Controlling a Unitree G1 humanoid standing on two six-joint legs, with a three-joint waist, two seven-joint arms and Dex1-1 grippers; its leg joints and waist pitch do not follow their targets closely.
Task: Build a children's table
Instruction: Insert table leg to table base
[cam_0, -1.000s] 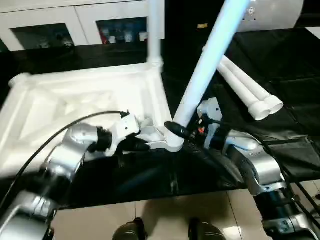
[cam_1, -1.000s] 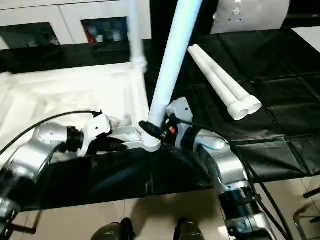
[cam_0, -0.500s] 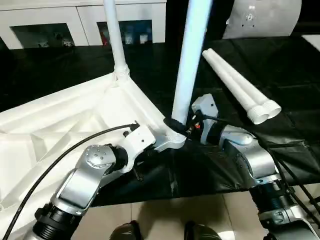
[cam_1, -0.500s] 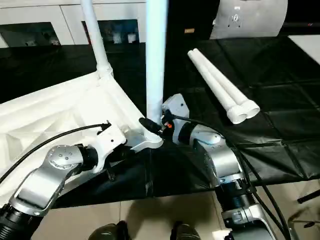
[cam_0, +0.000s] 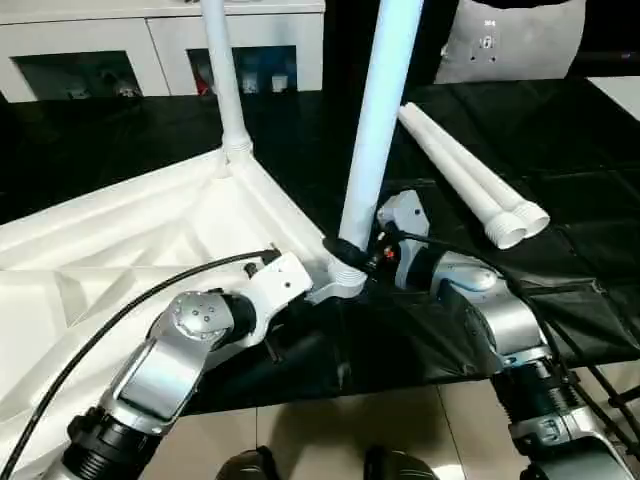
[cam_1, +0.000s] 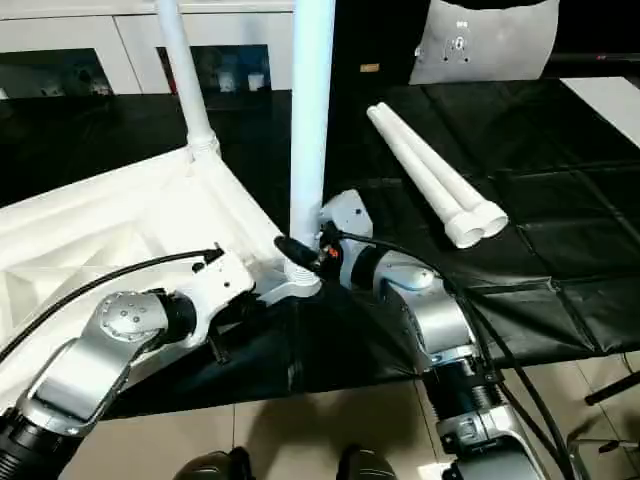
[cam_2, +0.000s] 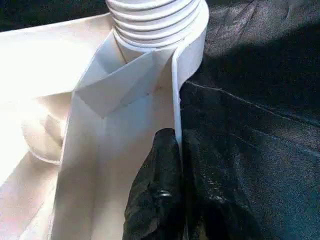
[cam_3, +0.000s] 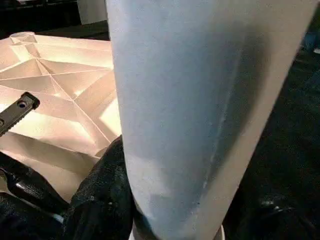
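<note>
Screwing leg 2 (cam_0: 375, 130) into its socket, the right gripper (cam_0: 358, 256) clasps it half-open while the left gripper (cam_2: 172, 165), nearly closed, pinches the tabletop (cam_0: 120, 240) rim beside it; next comes another twist.

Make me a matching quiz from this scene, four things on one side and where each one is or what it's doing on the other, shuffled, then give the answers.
Things
1. left end effector
2. right end effector
3. two loose legs
4. far leg

States
A. lying side by side on the black mat
B. standing upright in the table top's far corner socket
C. pinched shut on the table top's rim
D. closed around the base of the near leg

Pairs: 1-C, 2-D, 3-A, 4-B
</note>
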